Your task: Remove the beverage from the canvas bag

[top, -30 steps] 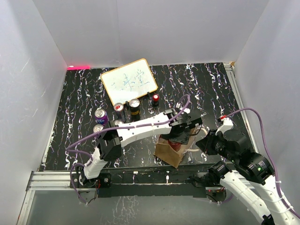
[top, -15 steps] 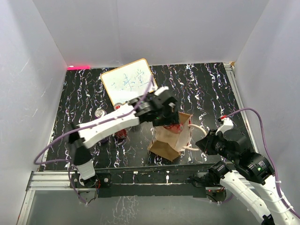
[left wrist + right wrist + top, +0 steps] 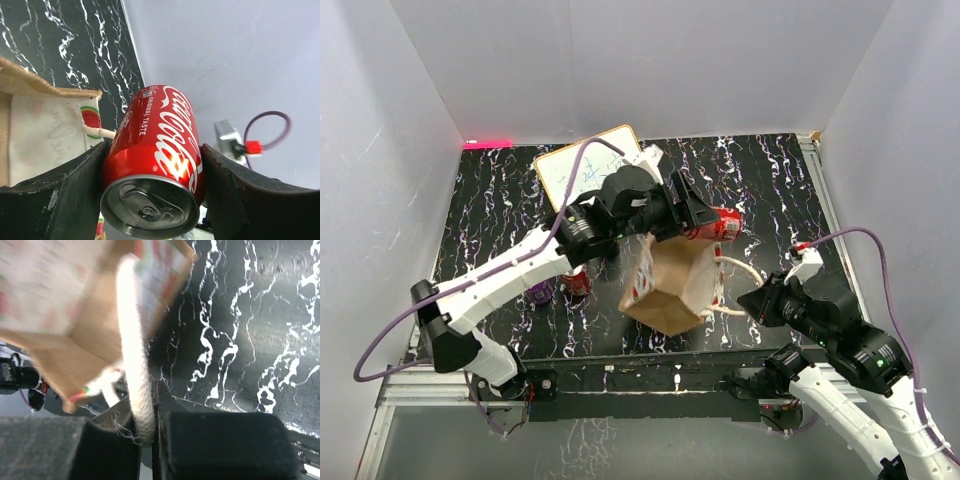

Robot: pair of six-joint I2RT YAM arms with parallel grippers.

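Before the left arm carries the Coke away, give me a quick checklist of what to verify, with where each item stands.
1. Coke can clamped in the left gripper: ok.
2. Can lifted out of the canvas bag: ok.
3. Right gripper shut on the bag's cord handle: ok.
4. Bag sitting flat: not ok, it is tilted.
5. Bare table available for setting the can down: ok.
6. Nothing left inside the bag: cannot tell.
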